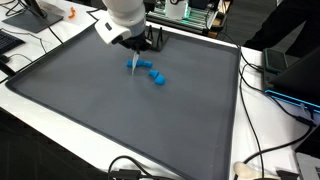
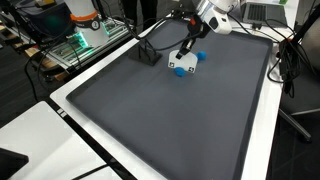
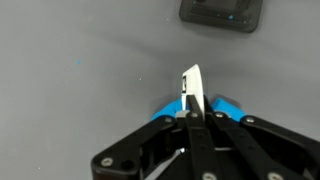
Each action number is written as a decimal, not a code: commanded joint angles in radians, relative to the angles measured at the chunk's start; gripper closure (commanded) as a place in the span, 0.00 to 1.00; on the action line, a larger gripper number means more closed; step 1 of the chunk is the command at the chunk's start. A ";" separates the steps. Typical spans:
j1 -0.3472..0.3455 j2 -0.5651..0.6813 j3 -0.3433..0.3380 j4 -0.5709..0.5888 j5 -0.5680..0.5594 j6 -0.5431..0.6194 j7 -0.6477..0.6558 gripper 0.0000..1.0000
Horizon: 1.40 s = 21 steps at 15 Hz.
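White flat piece (image 3: pixel 191 85) stands upright, pinched in the nearly closed gripper (image 3: pixel 191 114), low over the far part of the grey mat (image 1: pixel 120 115), just beside blue blocks (image 1: pixel 160 80); a black device (image 3: pixel 222 12) lies beyond.

The broad dark grey mat (image 1: pixel 100 110) covering the table looks matt and finely textured, like rubber or dense fabric, with no reflections in both exterior views (image 2: pixel 180 120). Its surrounding white table border (image 1: pixel 250 110) appears smooth and faintly satin. The small blue plastic blocks (image 2: pixel 180 71) have a smooth, slightly shiny finish. The black plastic gripper (image 3: pixel 191 112) shows a dull sheen along its moulded links, and pinched between its fingers is a thin white plate (image 3: pixel 191 85), smooth and bright; whether it is paper or plastic cannot be told. The white robot arm shell (image 1: pixel 125 15) is glossy plastic. The flat black box (image 3: pixel 222 12) looks matt, hard plastic.
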 commanded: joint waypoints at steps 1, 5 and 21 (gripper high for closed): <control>-0.004 0.028 0.001 -0.023 -0.014 0.028 -0.008 0.99; -0.010 0.017 -0.002 -0.047 -0.010 0.034 -0.004 0.99; -0.032 -0.021 -0.002 -0.090 0.000 -0.019 -0.027 0.99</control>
